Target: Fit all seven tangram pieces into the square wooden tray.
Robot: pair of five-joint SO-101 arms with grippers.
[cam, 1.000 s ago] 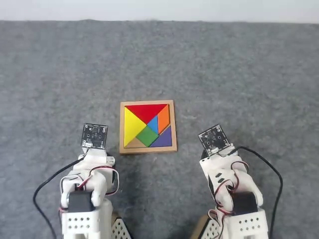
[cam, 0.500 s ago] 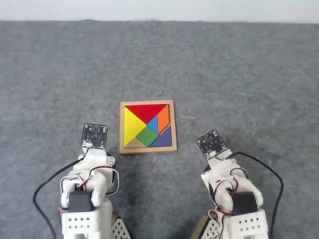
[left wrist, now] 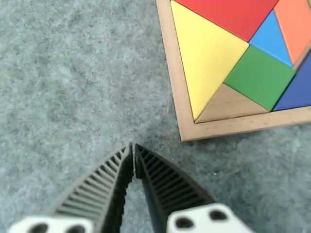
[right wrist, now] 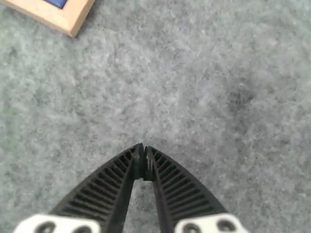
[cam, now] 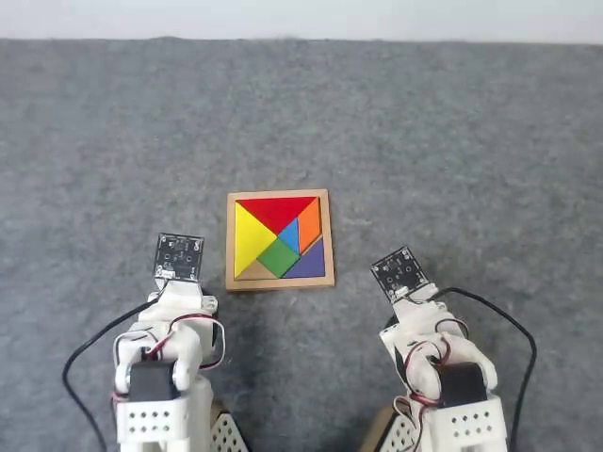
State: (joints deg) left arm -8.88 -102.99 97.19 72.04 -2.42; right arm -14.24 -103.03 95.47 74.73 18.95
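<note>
The square wooden tray (cam: 327, 235) lies mid-table on grey carpet, holding the red, yellow, orange, blue, green, purple and tan pieces packed flat. In the left wrist view the tray's corner (left wrist: 187, 132) shows the yellow triangle (left wrist: 206, 53), green square (left wrist: 260, 75) and tan triangle (left wrist: 226, 104). My left gripper (left wrist: 132, 145) is shut and empty over bare carpet just short of that corner. My right gripper (right wrist: 143, 146) is shut and empty over carpet, apart from the tray's other near corner (right wrist: 63, 22). Both arms (cam: 179, 256) (cam: 400, 271) sit near the table's front.
Grey carpet (cam: 471, 141) covers the whole table with open room on every side of the tray. A pale wall strip (cam: 301, 19) runs along the far edge. The arms' bases (cam: 160, 414) stand at the front edge.
The right arm has drawn back slightly toward the front and turned a little left. The left arm and the tray's pieces have not moved.
</note>
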